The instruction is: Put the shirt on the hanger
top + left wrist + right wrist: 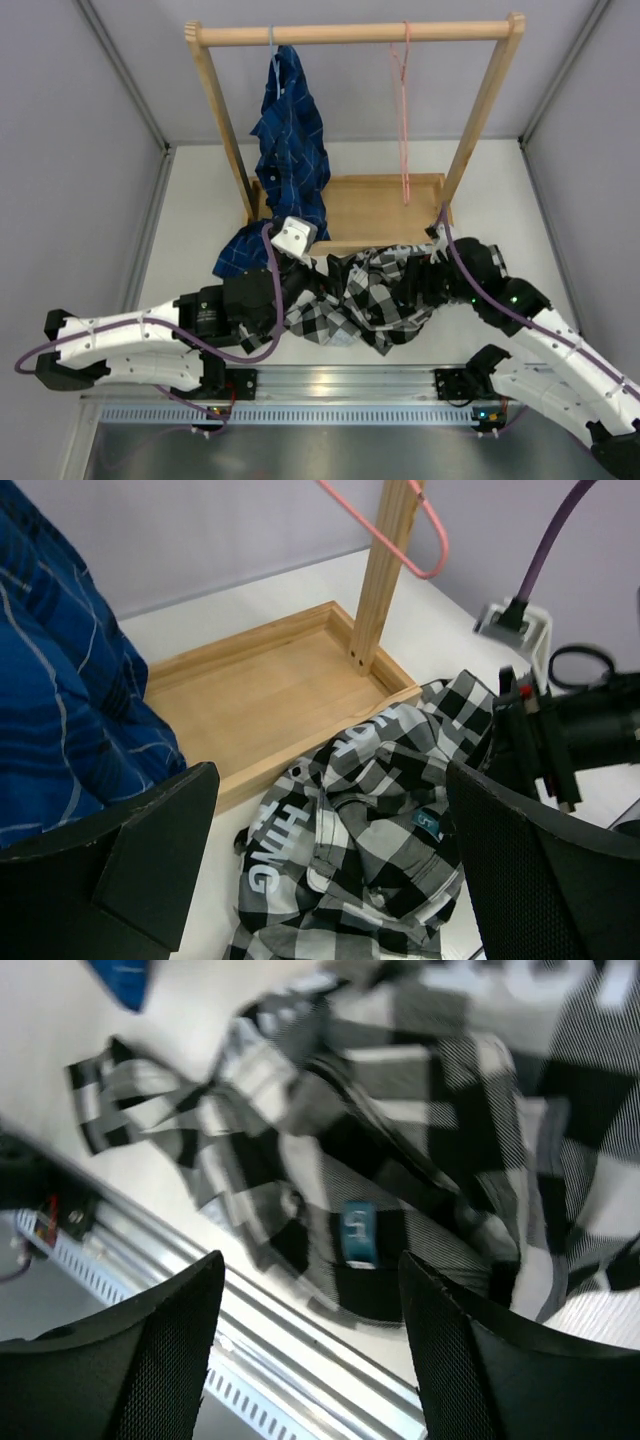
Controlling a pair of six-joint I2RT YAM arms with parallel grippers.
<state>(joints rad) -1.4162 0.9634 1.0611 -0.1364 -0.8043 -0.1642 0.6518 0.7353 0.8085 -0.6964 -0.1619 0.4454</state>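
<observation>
Shirt (370, 830) lies crumpled, white lettering (265, 850) reading "HING", teal label (430, 823) illegible; left gripper (330, 810) and right gripper (310, 1300) spread wide, empty.

A rack (226, 120) stands at the far side of the table (195, 215), with a tray base (385, 205) at its foot. The hanger (403, 110) hangs from the rail (340, 35) toward the right; a second shirt (292, 140) hangs toward the left, its tail reaching the table left of the tray base. The shirt (365, 295) lies heaped in front of the tray base, the left end effector (333, 780) at its left, the right end effector (310, 1265) at its right.
</observation>
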